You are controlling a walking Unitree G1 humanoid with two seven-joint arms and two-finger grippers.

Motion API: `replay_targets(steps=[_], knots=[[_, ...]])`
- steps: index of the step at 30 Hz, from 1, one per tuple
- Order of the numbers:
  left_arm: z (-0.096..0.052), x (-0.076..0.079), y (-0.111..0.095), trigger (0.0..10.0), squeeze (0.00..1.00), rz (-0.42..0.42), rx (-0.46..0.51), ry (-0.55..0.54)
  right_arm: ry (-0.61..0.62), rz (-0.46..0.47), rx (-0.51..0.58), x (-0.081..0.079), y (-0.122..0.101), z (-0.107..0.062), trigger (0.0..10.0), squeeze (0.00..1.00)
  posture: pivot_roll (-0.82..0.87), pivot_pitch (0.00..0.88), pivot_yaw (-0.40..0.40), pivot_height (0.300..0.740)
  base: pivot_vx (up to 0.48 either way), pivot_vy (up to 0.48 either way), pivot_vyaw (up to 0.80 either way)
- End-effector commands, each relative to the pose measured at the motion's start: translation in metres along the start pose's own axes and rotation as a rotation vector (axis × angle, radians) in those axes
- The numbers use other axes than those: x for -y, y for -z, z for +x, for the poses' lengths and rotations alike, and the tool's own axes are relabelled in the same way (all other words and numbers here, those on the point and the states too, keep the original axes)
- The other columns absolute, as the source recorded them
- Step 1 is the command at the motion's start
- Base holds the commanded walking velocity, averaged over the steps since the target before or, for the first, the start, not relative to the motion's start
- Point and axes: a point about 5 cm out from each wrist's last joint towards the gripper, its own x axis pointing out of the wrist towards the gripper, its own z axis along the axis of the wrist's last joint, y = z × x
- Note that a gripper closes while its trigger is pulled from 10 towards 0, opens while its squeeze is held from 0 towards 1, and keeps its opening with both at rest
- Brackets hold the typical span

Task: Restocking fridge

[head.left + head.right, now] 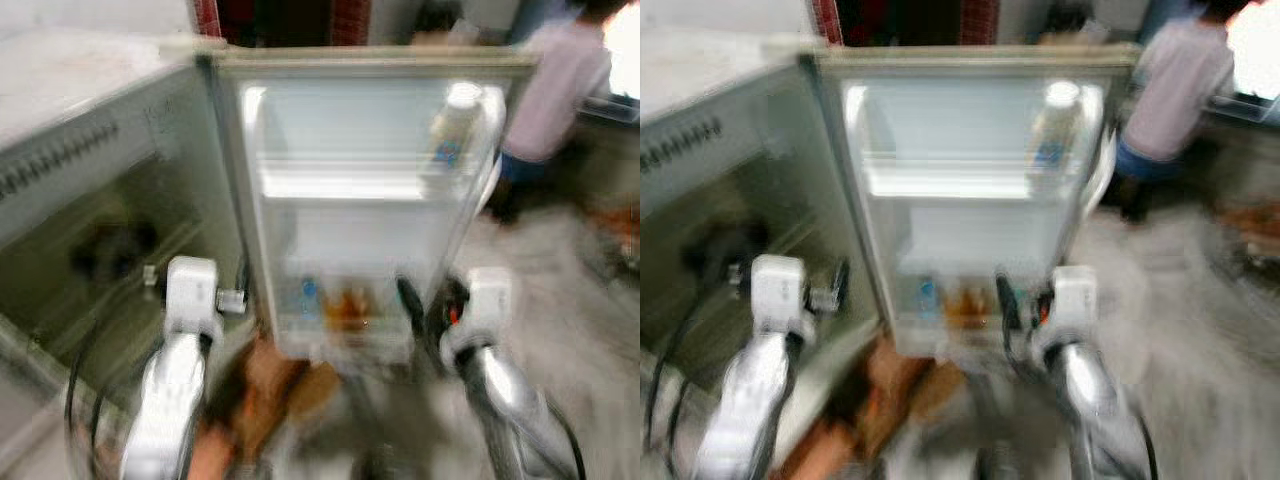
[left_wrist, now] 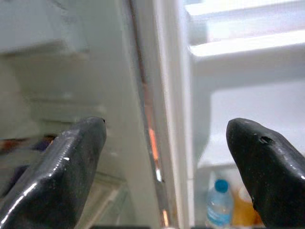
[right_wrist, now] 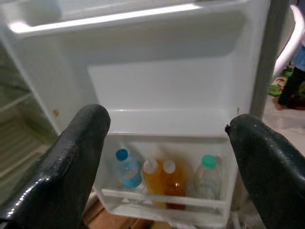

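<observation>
1. Head views were blurry: fridge door (image 1: 365, 200) hung open at 12 o'clock, one white bottle (image 1: 452, 125) on its upper shelf, a person (image 1: 560, 90) at 2 o'clock.
2. Left wrist: left claw (image 2: 164, 157) spread wide, empty, straddling the door's hinge edge.
3. Right wrist: right claw (image 3: 167, 162) also wide and empty, facing the bottom door shelf (image 3: 162, 200) with a blue-capped bottle (image 3: 126, 169), two orange bottles (image 3: 164, 179) and a green-capped bottle (image 3: 207, 176).
4. Risk, I'd guess: moving in this blurry, a claw could clip the door or topple those bottles.

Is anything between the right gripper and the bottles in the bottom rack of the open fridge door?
Nothing visible does. The right gripper, fingers wide apart, faces the white fridge door's bottom rack with open air between. Only the rack's low front rail crosses the lower part of the blue-capped bottle and two orange bottles.
</observation>
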Motion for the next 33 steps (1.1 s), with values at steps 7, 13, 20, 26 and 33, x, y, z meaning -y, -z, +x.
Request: replay_targets(steps=[7, 13, 20, 26, 33], knots=[[0.001, 0.007, -0.001, 10.0, 0.00, 0.009, 0.011, 0.038, 0.009, -0.025, 0.003, 0.002, -0.006, 0.010, 10.0, 0.00, 0.05, 0.000, 0.008, 0.740, 0.000, -0.155, 0.00], [0.008, 0.004, -0.004, 10.0, 0.00, 0.011, 0.024, 0.032, -0.099, -0.140, 0.069, -0.013, -0.021, 0.022, 10.0, 0.00, 0.04, 0.000, 0.013, 0.740, 0.000, -0.480, 0.00], [0.007, -0.004, -0.008, 10.0, 0.00, 0.020, 0.038, 0.014, -0.104, -0.183, 0.104, -0.018, -0.032, 0.027, 10.0, 0.00, 0.05, 0.000, 0.004, 0.740, 0.000, -0.475, 0.00], [0.003, -0.001, -0.001, 10.0, 0.00, 0.020, 0.023, 0.021, -0.176, -0.221, 0.209, -0.034, -0.043, 0.026, 10.0, 0.00, 0.04, 0.000, -0.007, 0.740, 0.093, -0.434, 0.27], [0.004, 0.005, 0.000, 10.0, 0.00, 0.014, 0.021, 0.029, -0.178, -0.223, 0.244, -0.038, -0.050, 0.027, 10.0, 0.00, 0.05, 0.000, -0.023, 0.740, 0.358, -0.312, 0.80]])
